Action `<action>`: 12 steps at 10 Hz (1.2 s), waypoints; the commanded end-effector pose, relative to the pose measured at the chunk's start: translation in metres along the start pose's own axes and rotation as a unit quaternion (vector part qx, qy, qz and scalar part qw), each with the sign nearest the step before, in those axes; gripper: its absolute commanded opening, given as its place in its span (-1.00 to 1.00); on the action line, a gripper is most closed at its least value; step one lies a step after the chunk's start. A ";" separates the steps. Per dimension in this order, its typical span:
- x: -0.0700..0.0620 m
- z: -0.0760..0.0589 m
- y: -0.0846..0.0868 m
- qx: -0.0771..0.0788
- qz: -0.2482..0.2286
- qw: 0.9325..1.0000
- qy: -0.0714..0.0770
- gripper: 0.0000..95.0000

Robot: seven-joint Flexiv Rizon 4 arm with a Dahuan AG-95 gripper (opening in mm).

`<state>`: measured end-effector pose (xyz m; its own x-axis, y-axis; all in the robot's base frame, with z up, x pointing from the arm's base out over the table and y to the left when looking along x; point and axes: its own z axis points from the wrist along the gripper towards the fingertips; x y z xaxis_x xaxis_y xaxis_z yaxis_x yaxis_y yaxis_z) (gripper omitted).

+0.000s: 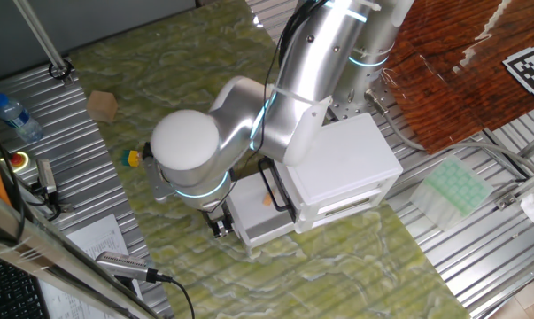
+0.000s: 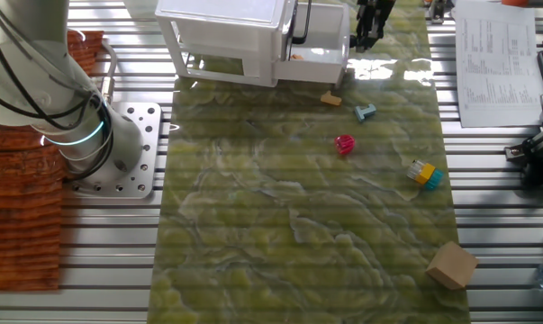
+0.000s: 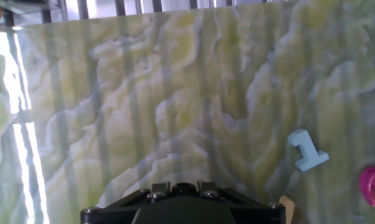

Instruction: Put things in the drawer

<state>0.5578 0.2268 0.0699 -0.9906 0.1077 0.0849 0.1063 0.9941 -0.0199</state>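
The white cabinet (image 1: 346, 155) has its drawer (image 1: 259, 221) pulled out, with a black bar handle (image 1: 280, 190) at the front. A little orange piece (image 1: 268, 199) lies inside the drawer; it also shows in the other fixed view (image 2: 295, 57). My gripper (image 1: 219, 227) hangs just beyond the drawer's outer end (image 2: 368, 38), its fingers apart and empty. On the mat lie a tan piece (image 2: 331, 99), a light blue piece (image 2: 366, 112) and a pink piece (image 2: 345, 144). The hand view shows the light blue piece (image 3: 307, 152) and the pink piece (image 3: 374, 185) at the right; my fingers are at the bottom edge there.
A yellow-and-blue piece (image 2: 423, 174) and a tan cube (image 2: 451, 265) lie farther out on the green mat. A water bottle (image 1: 17, 115), papers (image 2: 496, 54) and tools sit beside the mat. The arm's base (image 2: 118, 153) stands next to the cabinet.
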 end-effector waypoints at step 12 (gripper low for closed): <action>0.005 0.000 -0.016 -0.005 0.003 1.000 0.021 -1.00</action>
<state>0.5484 0.2097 0.0736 -0.9854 0.1164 0.1241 0.1161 0.9932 -0.0095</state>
